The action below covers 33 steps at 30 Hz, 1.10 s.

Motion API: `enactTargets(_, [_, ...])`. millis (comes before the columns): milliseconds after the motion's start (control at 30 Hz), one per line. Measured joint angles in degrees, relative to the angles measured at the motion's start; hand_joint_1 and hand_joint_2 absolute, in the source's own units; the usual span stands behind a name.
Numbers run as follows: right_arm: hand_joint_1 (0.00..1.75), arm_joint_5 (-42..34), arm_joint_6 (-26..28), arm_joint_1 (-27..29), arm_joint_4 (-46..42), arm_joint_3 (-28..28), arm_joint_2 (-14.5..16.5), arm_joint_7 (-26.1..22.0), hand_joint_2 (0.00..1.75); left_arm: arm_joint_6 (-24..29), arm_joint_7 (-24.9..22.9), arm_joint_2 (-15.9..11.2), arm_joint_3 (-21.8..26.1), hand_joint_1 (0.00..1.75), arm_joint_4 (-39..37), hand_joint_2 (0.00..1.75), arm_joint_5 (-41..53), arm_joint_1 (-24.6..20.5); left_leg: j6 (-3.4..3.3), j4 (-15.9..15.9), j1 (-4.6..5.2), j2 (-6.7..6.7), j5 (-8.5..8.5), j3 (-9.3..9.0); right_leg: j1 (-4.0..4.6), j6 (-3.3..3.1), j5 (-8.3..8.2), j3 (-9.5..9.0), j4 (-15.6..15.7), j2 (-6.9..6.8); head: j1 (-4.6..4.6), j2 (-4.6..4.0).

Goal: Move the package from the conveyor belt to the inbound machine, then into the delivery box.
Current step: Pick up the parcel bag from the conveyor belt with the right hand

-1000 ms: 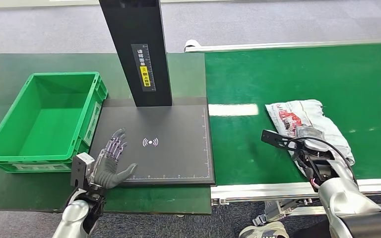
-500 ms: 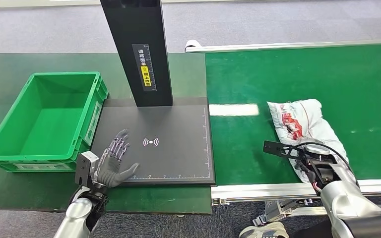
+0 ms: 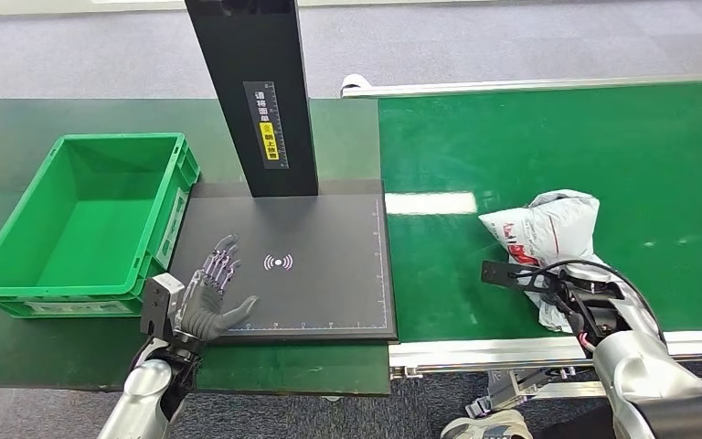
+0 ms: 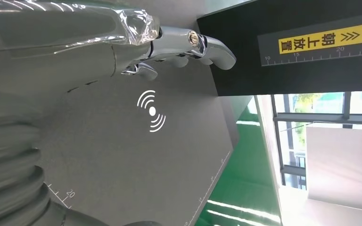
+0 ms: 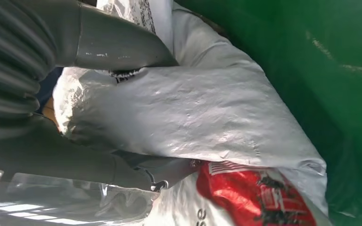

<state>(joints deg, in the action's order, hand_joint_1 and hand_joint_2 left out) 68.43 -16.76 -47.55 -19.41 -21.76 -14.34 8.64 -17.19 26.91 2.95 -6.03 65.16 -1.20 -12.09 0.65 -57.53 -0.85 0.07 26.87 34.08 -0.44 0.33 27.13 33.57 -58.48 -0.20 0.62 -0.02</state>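
My right hand (image 3: pixel 585 306) grips the crumpled package (image 3: pixel 548 233) on the conveyor belt (image 3: pixel 548 146), while my left hand (image 3: pixel 203 306) hovers spread above the inbound machine (image 3: pixel 329 293).

Package (image 3: pixel 548 229): thin plastic film, white-grey, crinkled and glossy, with red print; at 3 o'clock of the pad.
Conveyor belt (image 3: pixel 558 137): smooth green rubbery sheet, semi-gloss, bright reflections; its edge rail (image 3: pixel 530 350) is brushed silver metal.
Inbound machine pad (image 3: pixel 329 229): matt dark grey, finely textured, white printed scale marks and signal icon.
Machine column (image 3: pixel 251 91): smooth matt black, with a yellow label.
Delivery box (image 3: pixel 18 224): moulded green plastic, hard, slight sheen; at 9 o'clock of the pad.
Tabletop (image 3: pixel 18 119): dark green matt mat.
Left hand (image 3: pixel 208 297): fingers (image 4: pixel 202 44) polished metal under clear film; grey ribbed rubbery cover.
Right hand (image 5: pixel 66 141): matt grey plastic thumb, ribbed cover.
Floor (image 3: pixel 512 37): grey carpet, rough.
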Motion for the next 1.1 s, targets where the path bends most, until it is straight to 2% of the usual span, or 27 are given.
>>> enactTargets(133, [1.75, -3.38, 5.68, 0.45, -0.16, 0.98, 0.67, -3.88, 1.75, 2.19, 0.94, -0.02, 0.09, 0.00, 1.72, 1.75, 0.48, 1.77, 0.01, 0.02, 0.00, 0.05, 0.01, 0.04, 0.01, 0.00, 0.00, 0.01, -0.02, 0.04, 0.01, 0.01])
enactTargets(333, [1.75, -14.48, 19.61, 2.03, -3.77, 6.86, 3.42, -11.52, 1.75, 11.27, 3.47, 0.64, 1.59, 0.00, 10.23, 1.75, -0.30, 6.46, 0.01, 0.02, -0.01, 0.15, 0.02, 0.08, 0.02, 0.00, 0.00, 0.13, -0.02, 0.15, -0.01, 0.00])
enactTargets(567, [1.75, -18.29, 22.47, 2.85, -8.01, 11.55, 5.28, -14.33, 1.75, 12.90, 3.63, 0.96, 2.10, 0.00, 15.78, 1.75, -1.15, 8.69, 0.00, 0.02, 0.00, 0.01, 0.00, 0.15, 0.01, 0.00, 0.01, 0.13, -0.02, 0.03, 0.01, 0.01])
enactTargets(733, [1.75, -27.36, 31.41, 5.88, -14.49, 15.02, 6.52, -24.47, 1.75, 13.49, 4.17, 0.96, 2.11, 0.00, 16.88, 1.75, -2.34, 9.01, 0.00, 0.01, 0.01, -0.01, 0.01, 0.20, 0.00, 0.00, 0.00, 0.20, -0.02, 0.03, 0.00, 0.00])
enactTargets(867, [1.75, -30.98, 33.89, 7.71, -20.91, 16.18, 7.40, -26.56, 1.75, 13.71, 4.54, 0.98, 2.10, 0.00, 17.11, 1.75, -3.09, 9.02, 0.01, 0.02, -0.01, -0.01, 0.01, 0.21, 0.02, 0.00, 0.01, 0.24, -0.02, 0.03, 0.00, 0.01])
enactTargets(933, [1.75, -33.90, 36.22, 8.98, -23.71, 16.58, 7.79, -30.08, 1.75, 13.88, 4.56, 0.98, 2.10, 0.00, 17.11, 1.75, -3.62, 8.99, 0.01, 0.02, -0.01, -0.01, 0.01, 0.23, 0.02, 0.00, 0.01, 0.25, -0.02, 0.02, 0.00, 0.02])
enactTargets(1033, [1.75, -37.52, 43.93, 11.75, -30.05, 16.54, 8.58, -38.53, 1.75, 14.49, 4.39, 1.04, 2.10, 0.00, 16.95, 1.75, -4.79, 8.55, 0.01, 0.02, -0.01, 0.01, 0.01, 0.25, 0.02, 0.00, 0.01, 0.26, -0.02, 0.03, 0.00, 0.01])
enactTargets(1100, [1.75, -35.26, 50.26, 13.58, -35.19, 15.41, 9.17, -42.92, 1.75, 14.80, 4.34, 1.07, 2.09, 0.00, 16.63, 1.75, -5.51, 7.84, 0.01, 0.02, -0.01, 0.01, 0.01, 0.25, 0.02, 0.00, 0.01, 0.27, -0.02, 0.03, 0.01, 0.01])
